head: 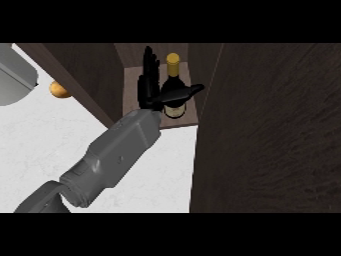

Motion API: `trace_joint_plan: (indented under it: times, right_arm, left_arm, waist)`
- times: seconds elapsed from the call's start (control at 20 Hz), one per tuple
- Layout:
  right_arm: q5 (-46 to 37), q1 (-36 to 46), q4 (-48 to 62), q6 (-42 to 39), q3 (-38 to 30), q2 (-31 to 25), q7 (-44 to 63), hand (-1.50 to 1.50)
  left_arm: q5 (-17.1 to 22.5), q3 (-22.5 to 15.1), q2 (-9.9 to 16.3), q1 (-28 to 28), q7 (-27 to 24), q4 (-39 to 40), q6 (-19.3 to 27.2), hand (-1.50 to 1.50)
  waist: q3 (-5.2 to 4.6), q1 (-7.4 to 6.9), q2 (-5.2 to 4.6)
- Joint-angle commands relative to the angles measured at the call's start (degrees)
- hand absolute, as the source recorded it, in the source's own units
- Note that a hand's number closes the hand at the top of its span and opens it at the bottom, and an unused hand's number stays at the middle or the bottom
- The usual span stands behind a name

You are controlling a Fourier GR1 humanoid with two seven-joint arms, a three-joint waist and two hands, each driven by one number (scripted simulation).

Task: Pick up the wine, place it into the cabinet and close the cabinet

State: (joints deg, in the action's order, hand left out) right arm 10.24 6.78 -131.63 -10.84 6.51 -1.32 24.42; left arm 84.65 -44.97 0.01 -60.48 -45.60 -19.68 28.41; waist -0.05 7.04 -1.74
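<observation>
The wine (174, 92) is seen standing upright inside the cabinet (84, 70), on its wooden shelf (190, 117) — a dark bottle with a yellow cap and a pale label low on its body. It is set between the cabinet's left wall and the wide dark door (276, 130), which is swung open and fills the right side of the head view.

One hand (152, 82) is reached into the opening on a grey forearm (117, 152) that rises from the lower left. Its fingers (150, 62) are held straight along the bottle's left side, and its thumb (189, 91) is laid across the front of the bottle — whether the fingers actually touch the glass cannot be told. Which of the two hands this is cannot be settled from the view either.

A white counter (25, 145) is spread below the cabinet. Just left of the cabinet wall, a small orange ball (58, 89) is seen on it, and a grey rounded object (7, 75) is cut off at the upper left corner.
</observation>
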Motion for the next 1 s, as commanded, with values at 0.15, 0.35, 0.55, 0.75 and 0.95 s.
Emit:
trace_joint_plan:
  times: [0.15, 0.35, 0.55, 0.75, 0.95]
  right_arm:
    - [0.4, -1.1, -0.45, 0.14, 0.07, 0.06, 0.54, -1.5]
    - [1.13, -0.13, 1.0, -0.64, -1.62, -0.85, -0.23, -1.5]
    - [-1.98, -1.18, -1.37, 1.77, 2.8, 1.1, 2.62, -1.5]
    - [-1.29, 2.01, -2.07, 2.79, 0.73, -0.12, 5.83, -1.5]
    - [-0.45, -1.06, -1.86, 2.01, -1.27, -0.2, 2.56, -1.5]
  left_arm:
    - [1.08, -1.85, -0.01, 1.26, -4.67, -3.01, 0.59, -1.5]
    - [2.53, -1.89, -0.01, 0.6, -4.16, -3.62, -0.59, -1.5]
    - [4.42, -5.0, -0.01, 3.83, -4.92, -9.98, 0.86, -1.5]
    - [4.3, -6.05, 0.0, 3.25, -4.87, -9.13, -2.06, -1.5]
    - [3.61, -9.24, 0.0, 7.2, -7.42, -14.48, 1.08, -1.5]
  waist:
    - [0.01, -1.17, 0.38]
    - [0.03, -2.36, 0.56]
    - [0.0, -2.59, 0.91]
    - [-0.01, -3.65, 1.02]
    - [0.04, -4.54, 1.36]
